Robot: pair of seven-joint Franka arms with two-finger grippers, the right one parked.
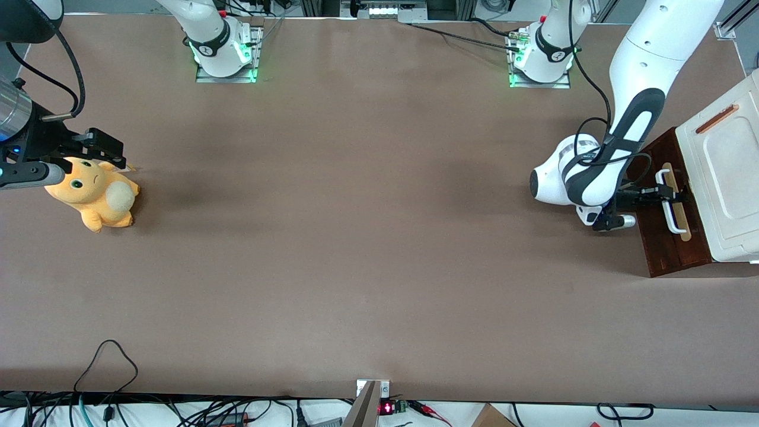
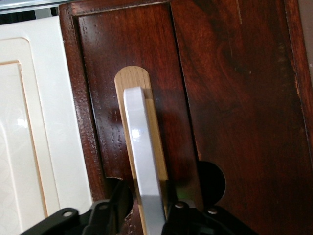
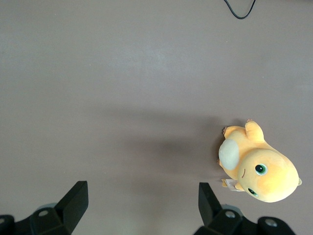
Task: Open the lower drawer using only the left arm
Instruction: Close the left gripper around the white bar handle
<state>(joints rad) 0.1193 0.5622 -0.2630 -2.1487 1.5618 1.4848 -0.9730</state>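
Where the end effector (image 2: 146, 215) straddles the lower drawer (image 2: 220, 98), white handle (image 2: 142, 156) between fingers.

Front view: high over the table (image 1: 367, 249), looking steeply down, whole tabletop in frame, both arm bases along the edge farthest from the camera. Left wrist view: very close, facing the lower drawer (image 2: 220, 98) front and its white handle (image 2: 144, 161), which runs between the fingers of the gripper (image 2: 146, 215). Shared with front view: that handle (image 1: 669, 204), gripper (image 1: 667, 193), cabinet top (image 1: 726, 172). Right wrist view: looks straight down on bare table and a plush toy (image 3: 259, 169); the toy (image 1: 98, 198) shows in front view too.
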